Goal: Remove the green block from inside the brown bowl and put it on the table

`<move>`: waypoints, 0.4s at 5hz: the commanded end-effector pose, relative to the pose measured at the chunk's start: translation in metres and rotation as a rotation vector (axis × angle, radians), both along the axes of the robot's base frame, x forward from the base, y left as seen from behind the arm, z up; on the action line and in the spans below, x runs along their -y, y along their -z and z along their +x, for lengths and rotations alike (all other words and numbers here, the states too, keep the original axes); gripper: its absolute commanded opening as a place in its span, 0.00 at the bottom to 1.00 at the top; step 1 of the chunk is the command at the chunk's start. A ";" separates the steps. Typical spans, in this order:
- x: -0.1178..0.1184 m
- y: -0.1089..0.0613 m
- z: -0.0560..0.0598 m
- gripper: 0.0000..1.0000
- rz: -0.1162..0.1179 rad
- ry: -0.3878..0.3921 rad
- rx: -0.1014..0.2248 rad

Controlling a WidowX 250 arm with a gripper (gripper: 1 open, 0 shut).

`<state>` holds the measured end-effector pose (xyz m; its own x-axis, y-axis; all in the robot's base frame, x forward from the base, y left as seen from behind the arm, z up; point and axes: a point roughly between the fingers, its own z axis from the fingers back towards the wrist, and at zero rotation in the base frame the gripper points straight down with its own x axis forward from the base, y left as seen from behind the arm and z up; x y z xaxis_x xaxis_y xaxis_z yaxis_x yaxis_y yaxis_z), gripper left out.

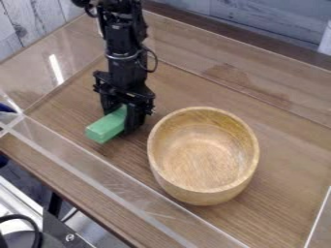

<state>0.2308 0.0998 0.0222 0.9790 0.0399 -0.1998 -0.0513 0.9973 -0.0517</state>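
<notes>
The green block (108, 126) rests on the table (233, 82) to the left of the brown bowl (203, 153). My gripper (124, 113) points down over the block's far end, and its black fingers are shut on the green block. The bowl stands upright with nothing inside it. About a finger's width of tabletop separates the block from the bowl's rim.
Clear acrylic walls (91, 170) run along the table's front and left edges, close to the block. The black arm (119, 39) rises from the gripper toward the back left. Bare tabletop lies behind and right of the bowl.
</notes>
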 end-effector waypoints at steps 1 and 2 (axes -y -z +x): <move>-0.006 -0.019 0.006 0.00 0.026 -0.013 0.060; -0.006 -0.021 0.006 0.00 0.025 -0.017 0.062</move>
